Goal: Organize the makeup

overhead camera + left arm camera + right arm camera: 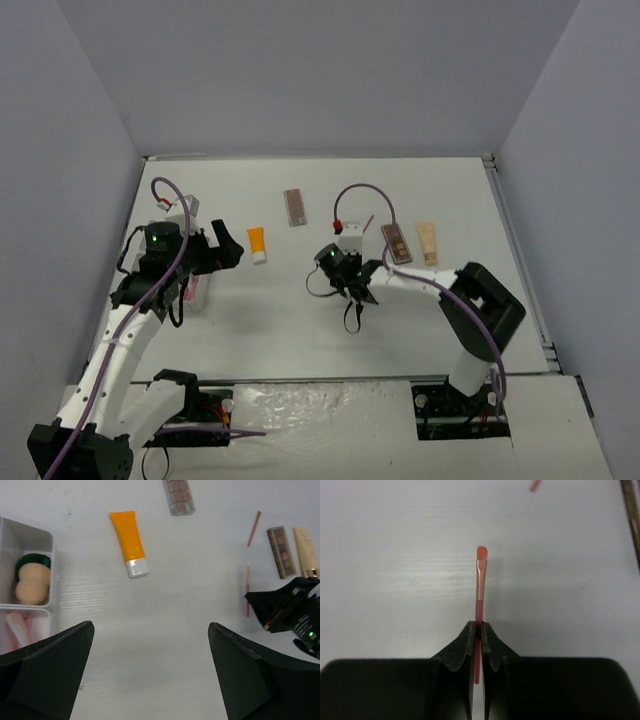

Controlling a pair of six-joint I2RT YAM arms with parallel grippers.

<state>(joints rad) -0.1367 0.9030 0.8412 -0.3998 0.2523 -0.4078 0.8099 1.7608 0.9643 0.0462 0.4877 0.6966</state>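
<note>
**Makeup lot, desk (300,330), white**

- R gripper (476,630): pressed together, pinching thin pink stick (480,585) approx. mid-length. Orange-red brush tip points away from the fingers. Lifted or lying on desk: cannot tell.
- L gripper (150,665): spread wide, nothing between fingers, over bare desk just right of organiser box (25,530).
- Box, translucent white, L side of desk. One compartment holds beige sponge (31,582) on top of dark green disc (32,560). Next compartment holds a pink item (17,630), type unclear.
- Orange tube (127,540), white cap: flat on desk, between box and R gripper.
- Far eyeshadow palette (178,495): brown, loose, beyond the tube.
- Dark-red stick (254,528): loose, near 2nd eyeshadow palette (281,551).
- Beige tube (306,550): just beside 2nd palette, parallel to it.
</note>
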